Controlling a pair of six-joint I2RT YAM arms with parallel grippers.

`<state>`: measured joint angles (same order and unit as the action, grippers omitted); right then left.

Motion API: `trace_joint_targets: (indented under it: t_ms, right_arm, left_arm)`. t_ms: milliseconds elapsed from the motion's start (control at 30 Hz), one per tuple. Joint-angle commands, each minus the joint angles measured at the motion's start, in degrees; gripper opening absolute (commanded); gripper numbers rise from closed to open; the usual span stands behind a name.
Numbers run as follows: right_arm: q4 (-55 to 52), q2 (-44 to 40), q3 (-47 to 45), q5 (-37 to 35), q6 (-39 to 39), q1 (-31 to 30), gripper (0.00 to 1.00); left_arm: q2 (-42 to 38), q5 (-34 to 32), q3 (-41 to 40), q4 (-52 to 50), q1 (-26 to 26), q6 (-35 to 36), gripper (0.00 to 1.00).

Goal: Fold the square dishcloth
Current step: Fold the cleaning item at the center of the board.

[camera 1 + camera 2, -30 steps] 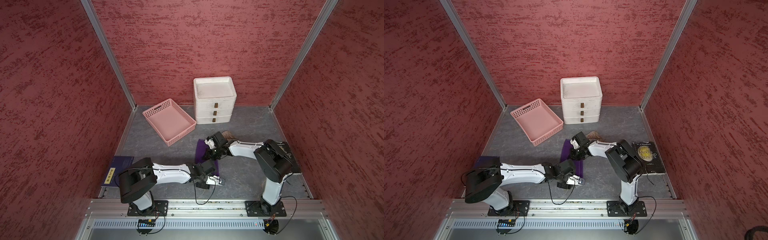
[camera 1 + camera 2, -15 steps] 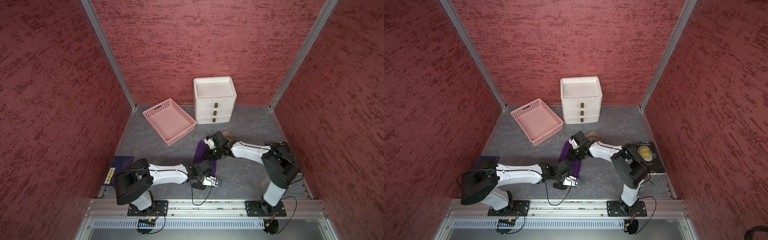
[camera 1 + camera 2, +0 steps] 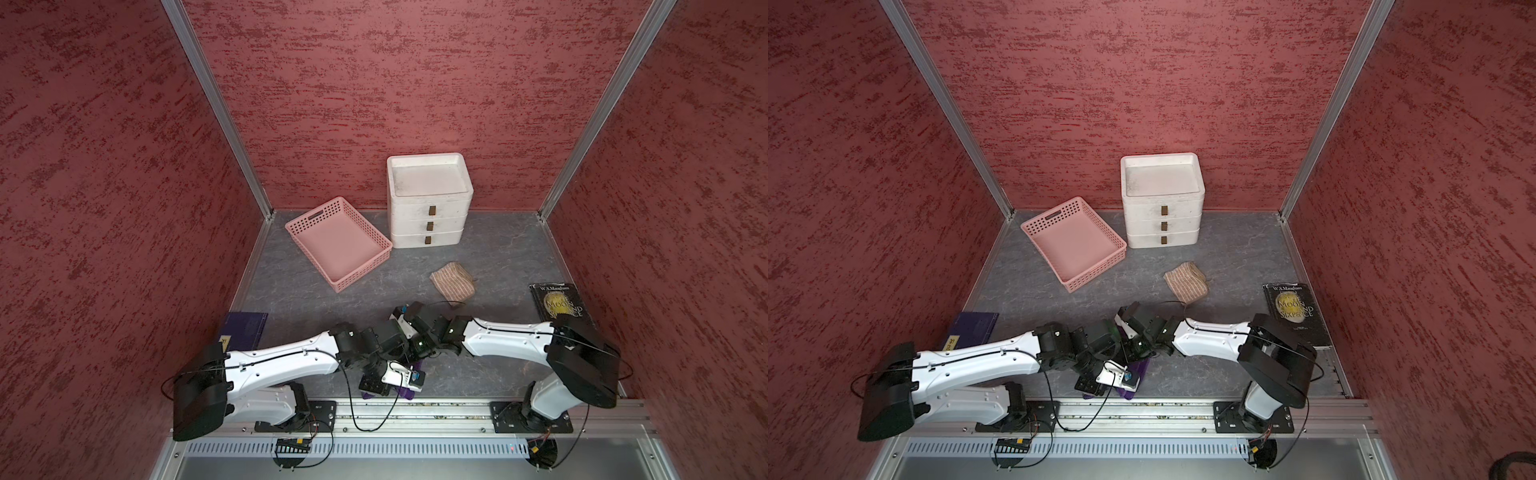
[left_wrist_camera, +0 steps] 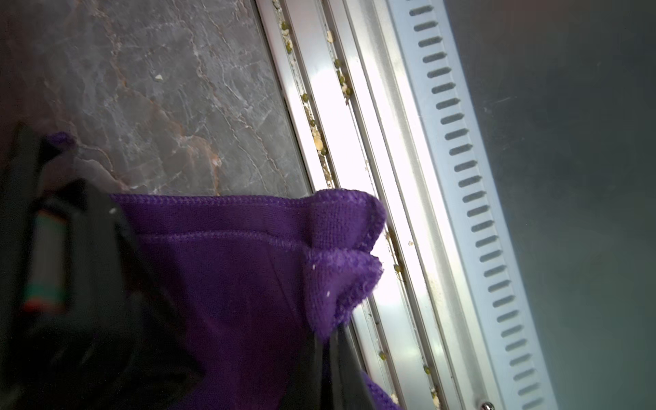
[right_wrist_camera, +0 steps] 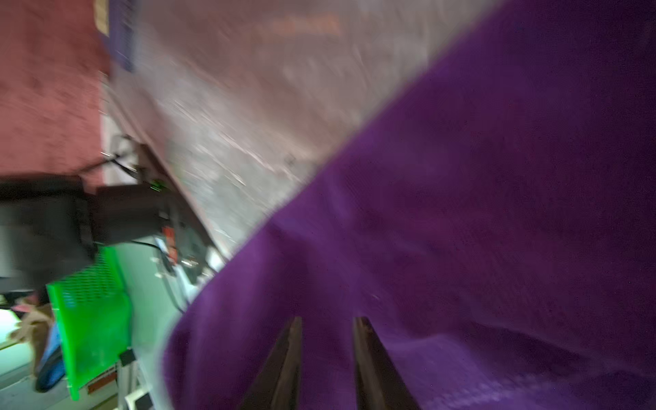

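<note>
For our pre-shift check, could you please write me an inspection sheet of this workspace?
Surface: grey marbled tabletop, crumbs along front rail.
Job's things: purple dishcloth, doubled over, by the front rail.
Clutter: pink basket, white drawer unit, striped cloth, black book, purple notebook.
Grippers: left gripper shut on the dishcloth; right gripper fingers apart over it.
Cables: black cable loops off left wrist.
Surroundings: red textured walls.

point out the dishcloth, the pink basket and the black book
dishcloth (image 4: 241,284): left wrist view, middle of the purple fabric
pink basket (image 3: 340,245): in a top view, its bare floor
black book (image 3: 559,305): in a top view, its front cover
</note>
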<state>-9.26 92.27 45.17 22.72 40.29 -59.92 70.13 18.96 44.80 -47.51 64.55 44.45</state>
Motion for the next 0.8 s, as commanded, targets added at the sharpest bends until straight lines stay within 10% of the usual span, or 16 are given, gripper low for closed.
trace_joint_targets:
  t_ms: [0,267,767]
  right_arm:
    - [2.85,1.04,-1.95,-1.16,4.22,-1.75,0.28]
    - [-2.52,-14.43,-3.57,1.51,0.62,7.49,0.32]
    - [1.07,0.13,-6.02,10.34,-4.79,21.08,0.12]
  left_arm:
    - [-0.58,1.39,2.19,-3.82,0.04,1.28,0.0]
    - [3.1,-1.1,9.19,-5.19,-0.83,5.58,0.0]
    - [18.0,1.26,24.43,-9.13,-9.27,15.31,0.0]
